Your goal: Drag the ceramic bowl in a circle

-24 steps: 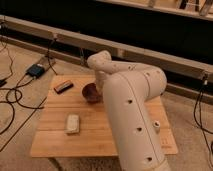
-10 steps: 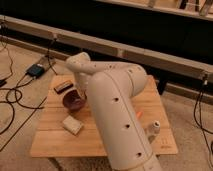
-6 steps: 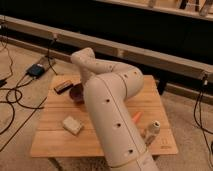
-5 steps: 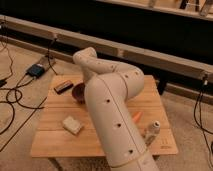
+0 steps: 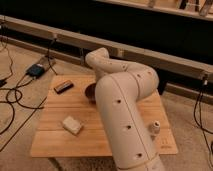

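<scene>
The robot's white arm [image 5: 125, 110] folded low over the wooden table [image 5: 55, 142], its bulk hiding the gripper, which was clenched shut somewhere behind the elbow near the table's far middle. Only the left edge of the ceramic bowl [image 5: 90, 93] showed, resting on the tabletop right against the arm. The low reach likely served to slide the bowl rather than lift it; whether the pincer gripped its rim could not be told. A pale block [image 5: 72, 125], a dark slab [image 5: 63, 86] and a small white cup [image 5: 155, 128] sat well apart.
</scene>
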{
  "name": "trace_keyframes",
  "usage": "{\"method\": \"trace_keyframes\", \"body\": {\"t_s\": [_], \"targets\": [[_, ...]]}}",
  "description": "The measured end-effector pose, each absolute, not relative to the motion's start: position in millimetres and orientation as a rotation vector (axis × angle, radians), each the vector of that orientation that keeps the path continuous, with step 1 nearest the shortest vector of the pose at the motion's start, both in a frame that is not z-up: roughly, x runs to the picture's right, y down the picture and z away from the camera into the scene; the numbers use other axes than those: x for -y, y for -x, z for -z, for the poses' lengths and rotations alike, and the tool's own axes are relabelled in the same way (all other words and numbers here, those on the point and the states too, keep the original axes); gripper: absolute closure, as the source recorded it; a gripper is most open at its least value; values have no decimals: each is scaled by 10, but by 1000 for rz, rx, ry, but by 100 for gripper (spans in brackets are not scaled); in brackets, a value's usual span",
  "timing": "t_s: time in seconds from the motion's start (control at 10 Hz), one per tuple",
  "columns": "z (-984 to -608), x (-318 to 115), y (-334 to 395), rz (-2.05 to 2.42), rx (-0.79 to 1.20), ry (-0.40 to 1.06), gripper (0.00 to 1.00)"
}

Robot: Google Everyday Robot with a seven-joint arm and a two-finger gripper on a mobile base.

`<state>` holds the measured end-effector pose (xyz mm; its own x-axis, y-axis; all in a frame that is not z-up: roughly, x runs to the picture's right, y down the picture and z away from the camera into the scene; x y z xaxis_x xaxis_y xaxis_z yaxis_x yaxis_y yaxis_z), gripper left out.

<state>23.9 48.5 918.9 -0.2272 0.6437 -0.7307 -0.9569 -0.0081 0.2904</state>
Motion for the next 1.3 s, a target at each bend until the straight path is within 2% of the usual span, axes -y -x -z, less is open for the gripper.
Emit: {"method": "trace_keyframes", "body": {"t_s": [0.7,1.0,1.3], "targets": [[-8719,-1006,500,-1406,-837,640,100],[-8684,-973,1004,-1344,-765,683,100],[-8793,-757,1381,-1334,-709,679,100]]}}
